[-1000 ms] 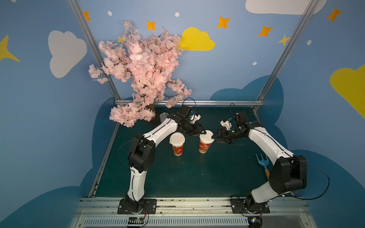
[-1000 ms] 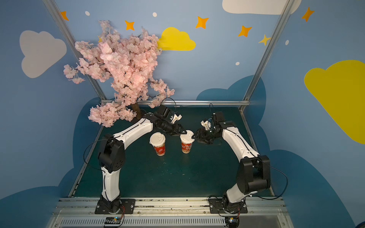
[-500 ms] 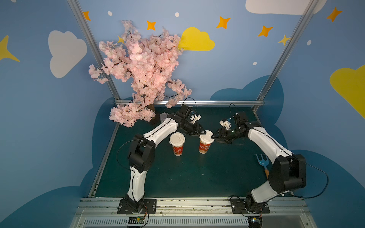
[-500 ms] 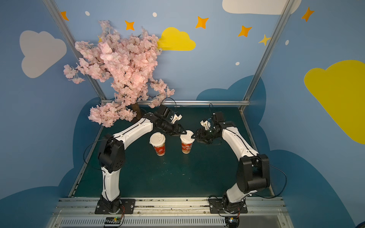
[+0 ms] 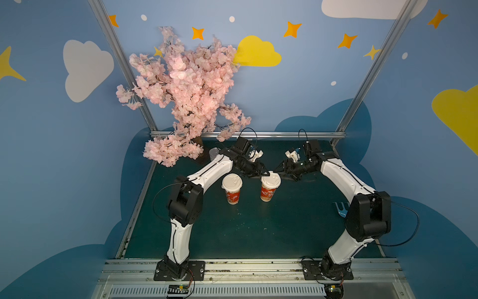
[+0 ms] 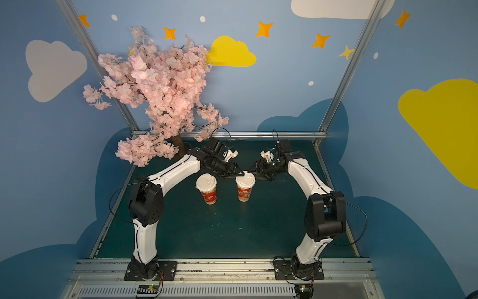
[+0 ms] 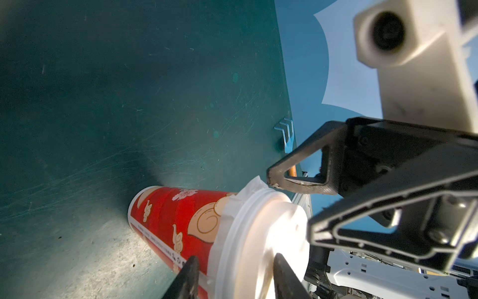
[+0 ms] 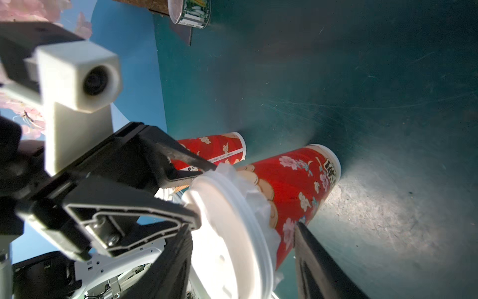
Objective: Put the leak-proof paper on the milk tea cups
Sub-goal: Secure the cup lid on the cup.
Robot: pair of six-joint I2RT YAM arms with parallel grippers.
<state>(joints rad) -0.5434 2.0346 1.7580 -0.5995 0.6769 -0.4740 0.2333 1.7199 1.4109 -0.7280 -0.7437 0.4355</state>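
Top views evenly lit, sharp, edges bowed. Wrist views: bright pool on dark green tabletop (image 8: 388,207) beside red printed paper cup (image 8: 292,181); white domed plastic lid (image 7: 266,233) overexposed; close parts blurred.

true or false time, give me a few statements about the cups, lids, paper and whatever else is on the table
1. Both cups wear a white lid. True: the cup on the left arm's side and the cup on the right arm's side are each capped.
2. Both grippers are at the cup on the left arm's side. False: the left gripper and right gripper meet at the lid of the cup on the right arm's side.
3. Crinkled paper pokes out under that lid. True.
4. The tin can stands between the cups. False: the can is at the back, by the tree.
5. A blue fork lies near the right arm. True.
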